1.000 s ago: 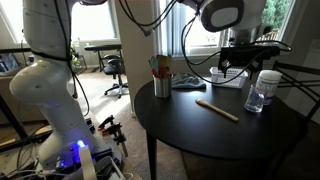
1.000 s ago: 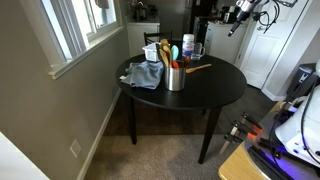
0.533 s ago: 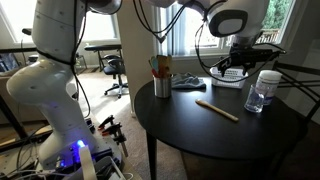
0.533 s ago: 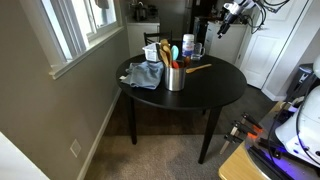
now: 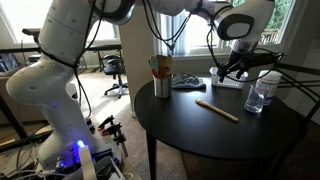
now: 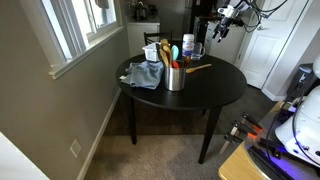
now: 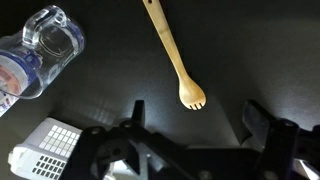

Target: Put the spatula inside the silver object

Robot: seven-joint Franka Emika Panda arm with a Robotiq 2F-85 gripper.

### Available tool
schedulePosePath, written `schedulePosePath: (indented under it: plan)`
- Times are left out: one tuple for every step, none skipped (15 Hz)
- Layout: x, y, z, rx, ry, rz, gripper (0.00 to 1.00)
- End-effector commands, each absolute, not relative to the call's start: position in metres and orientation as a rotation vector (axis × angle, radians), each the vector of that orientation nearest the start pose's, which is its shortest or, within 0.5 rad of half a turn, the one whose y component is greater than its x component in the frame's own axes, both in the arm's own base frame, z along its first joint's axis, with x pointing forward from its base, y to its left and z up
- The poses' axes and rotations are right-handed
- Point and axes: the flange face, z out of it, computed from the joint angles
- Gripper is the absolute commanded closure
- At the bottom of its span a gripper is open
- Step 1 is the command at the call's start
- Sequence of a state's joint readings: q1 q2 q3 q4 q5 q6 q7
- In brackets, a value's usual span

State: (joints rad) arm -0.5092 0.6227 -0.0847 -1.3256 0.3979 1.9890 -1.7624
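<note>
My wrist view cuts off the handle of the long, flat, light-tan wooden spatula (image 7: 172,50), which lies on the round black table (image 7: 260,50). The small shiny silver metal cup (image 5: 162,87) stands well apart from it. My arm arches over the table, and my claw (image 7: 193,125) hangs above the spatula, pointing down, spread wide and empty.

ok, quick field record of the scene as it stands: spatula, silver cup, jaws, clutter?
spatula: lying flat on the table, apart from the cup, not held
silver cup: upright near the table edge, other utensils standing in it
jaws: open, empty, raised above the table; wrist view shows the spatula's head just ahead of them
clutter: clear jar, white basket, cloth
status: spatula not yet grasped
</note>
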Motion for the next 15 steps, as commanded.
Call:
schedulePosePath:
  plan:
    - [0.629,-0.380,0.376,-2.626,-1.502,-0.468,0.00]
    - [0.630,-0.380,0.374,-2.624,-1.509,-0.465,0.00]
    - [0.631,-0.381,0.374,-2.624,-1.512,-0.464,0.00]
    - [0.631,-0.381,0.375,-2.624,-1.513,-0.464,0.00]
    - [0.631,-0.381,0.376,-2.624,-1.515,-0.465,0.00]
    - [0.631,-0.381,0.376,-2.624,-1.515,-0.465,0.00]
    - [0.631,-0.381,0.376,-2.624,-1.515,-0.465,0.00]
    - [0.631,-0.381,0.376,-2.624,-1.515,-0.465,0.00]
    - [0.631,-0.381,0.376,-2.623,-1.515,-0.465,0.00]
    - [0.635,-0.381,0.376,-2.606,-1.516,-0.457,0.00]
    - [0.639,-0.380,0.371,-2.575,-1.557,-0.449,0.00]
    - [0.644,-0.378,0.365,-2.552,-1.557,-0.442,0.00]
    - [0.651,-0.374,0.355,-2.505,-1.582,-0.420,0.00]
    - [0.656,-0.370,0.345,-2.475,-1.583,-0.406,0.00]
    - [0.663,-0.366,0.333,-2.444,-1.586,-0.379,0.00]
